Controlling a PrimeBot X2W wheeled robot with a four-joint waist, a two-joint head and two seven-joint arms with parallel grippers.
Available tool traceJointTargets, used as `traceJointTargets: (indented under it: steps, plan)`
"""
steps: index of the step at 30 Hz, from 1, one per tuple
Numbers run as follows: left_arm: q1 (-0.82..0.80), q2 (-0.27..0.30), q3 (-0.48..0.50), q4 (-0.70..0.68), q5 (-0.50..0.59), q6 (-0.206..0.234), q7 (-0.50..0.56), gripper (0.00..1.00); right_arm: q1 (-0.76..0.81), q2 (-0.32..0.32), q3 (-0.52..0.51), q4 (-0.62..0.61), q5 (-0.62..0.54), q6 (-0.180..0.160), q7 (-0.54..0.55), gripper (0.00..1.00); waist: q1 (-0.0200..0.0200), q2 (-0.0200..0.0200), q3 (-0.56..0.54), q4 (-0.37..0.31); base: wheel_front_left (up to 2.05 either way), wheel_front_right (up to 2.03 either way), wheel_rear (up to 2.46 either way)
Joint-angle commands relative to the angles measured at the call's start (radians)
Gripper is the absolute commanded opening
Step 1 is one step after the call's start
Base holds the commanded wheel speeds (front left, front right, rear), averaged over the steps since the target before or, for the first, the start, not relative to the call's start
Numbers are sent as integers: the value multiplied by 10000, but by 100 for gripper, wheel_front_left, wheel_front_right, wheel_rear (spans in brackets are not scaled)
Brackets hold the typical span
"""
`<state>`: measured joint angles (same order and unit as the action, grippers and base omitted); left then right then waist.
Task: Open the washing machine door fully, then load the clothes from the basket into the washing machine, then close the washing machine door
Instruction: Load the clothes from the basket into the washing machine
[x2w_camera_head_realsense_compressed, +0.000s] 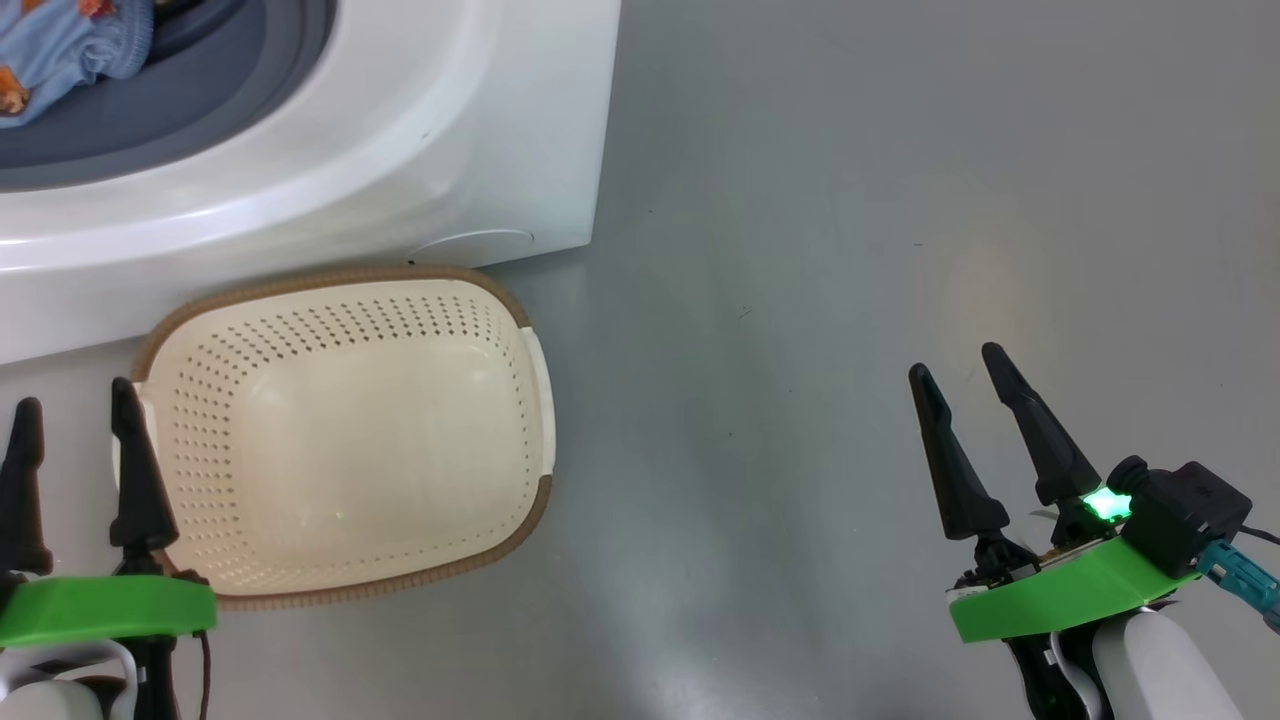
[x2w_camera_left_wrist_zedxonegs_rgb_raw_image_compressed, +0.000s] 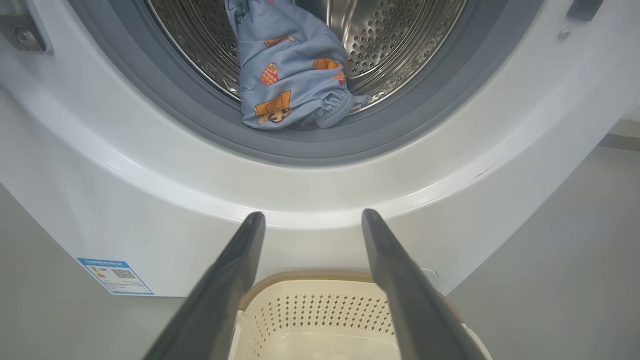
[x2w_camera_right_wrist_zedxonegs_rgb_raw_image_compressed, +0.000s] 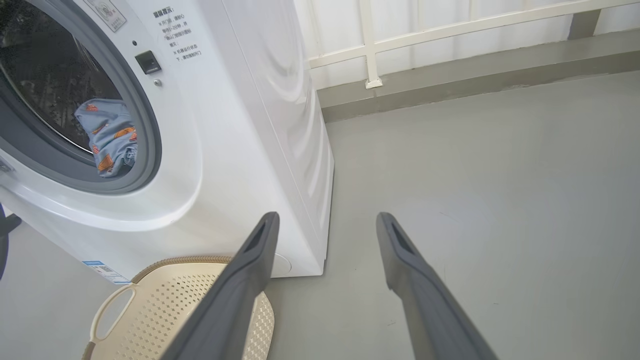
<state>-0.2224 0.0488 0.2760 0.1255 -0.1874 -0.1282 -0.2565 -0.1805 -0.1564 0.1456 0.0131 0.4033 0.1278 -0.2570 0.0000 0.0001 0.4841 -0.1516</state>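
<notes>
The white washing machine (x2w_camera_head_realsense_compressed: 430, 130) stands with its round opening uncovered; the washing machine door is out of view. Light-blue clothes (x2w_camera_left_wrist_zedxonegs_rgb_raw_image_compressed: 290, 75) with orange figures lie in the steel drum (x2w_camera_left_wrist_zedxonegs_rgb_raw_image_compressed: 400, 35), resting on its front lip by the grey gasket (x2w_camera_left_wrist_zedxonegs_rgb_raw_image_compressed: 200, 120). The clothes (x2w_camera_head_realsense_compressed: 60, 50) also appear at the head view's top left, and the clothes (x2w_camera_right_wrist_zedxonegs_rgb_raw_image_compressed: 110, 135) sit inside the opening. The cream basket (x2w_camera_head_realsense_compressed: 330, 282) sits on the floor against the machine's front, with nothing in it. My left gripper (x2w_camera_head_realsense_compressed: 75, 400) hangs open beside the basket's left end. My right gripper (x2w_camera_head_realsense_compressed: 955, 362) is open over bare floor, far right.
Grey floor (x2w_camera_head_realsense_compressed: 850, 250) stretches to the right of the machine. A white railing (x2w_camera_right_wrist_zedxonegs_rgb_raw_image_compressed: 370, 50) and a low kerb run along the back. A blue label (x2w_camera_left_wrist_zedxonegs_rgb_raw_image_compressed: 115, 275) sits low on the machine's front, and a door latch socket (x2w_camera_right_wrist_zedxonegs_rgb_raw_image_compressed: 148, 61) to the right of the opening.
</notes>
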Motion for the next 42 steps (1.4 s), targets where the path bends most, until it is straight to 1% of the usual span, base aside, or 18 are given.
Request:
traceJointTargets:
  steps: [1, 6, 9, 19, 25, 31, 37, 39, 42]
  plan:
    - [182, 190, 342, -283, 43, -25, -53, 100, 238, -99, 184, -195, -64, 29, -48, 100, 0, -1, -20, 9, 0, 0, 0]
    - [-40, 159, 229, -127, -2, -25, -53, 100, 282, -137, 134, -187, -57, 29, -48, 100, 0, -1, -59, 67, 0, 0, 0]
    - [-377, 277, 42, 91, -8, -25, -53, 100, 293, -132, 90, -211, -77, 29, -48, 100, 0, -1, 1, 141, 0, 0, 0]
    - [-2380, 1062, -251, 1331, -8, -25, -53, 100, 72, -51, 191, -220, -106, 29, -48, 100, 0, -1, 307, 67, 0, 0, 0]
    - [-3762, 1579, -341, 2488, 81, -25, -53, 100, -54, 76, 312, -218, -101, 29, -48, 100, 0, -1, 496, -116, 0, 0, 0]
    - [-5076, 2090, -236, 3677, 422, -12, -53, 100, -148, 198, 371, -269, -106, 29, -48, 100, 0, -1, 730, -316, 0, 0, 0]
    - [-6255, 2522, -156, 4855, 828, 177, -53, 100, -297, 283, 467, -314, -96, 29, -48, 100, 0, -1, 976, -501, 0, 0, 0]
    - [-6422, 2582, -149, 5022, 882, 217, -53, 100, -322, 299, 487, -324, -97, 29, -48, 100, 0, -1, 1012, -531, 0, 0, 0]
    - [-6911, 2780, -110, 5457, 1041, 396, -53, 100, -395, 355, 546, -357, -94, 29, -48, 100, 0, -1, 1146, -628, 0, 0, 0]
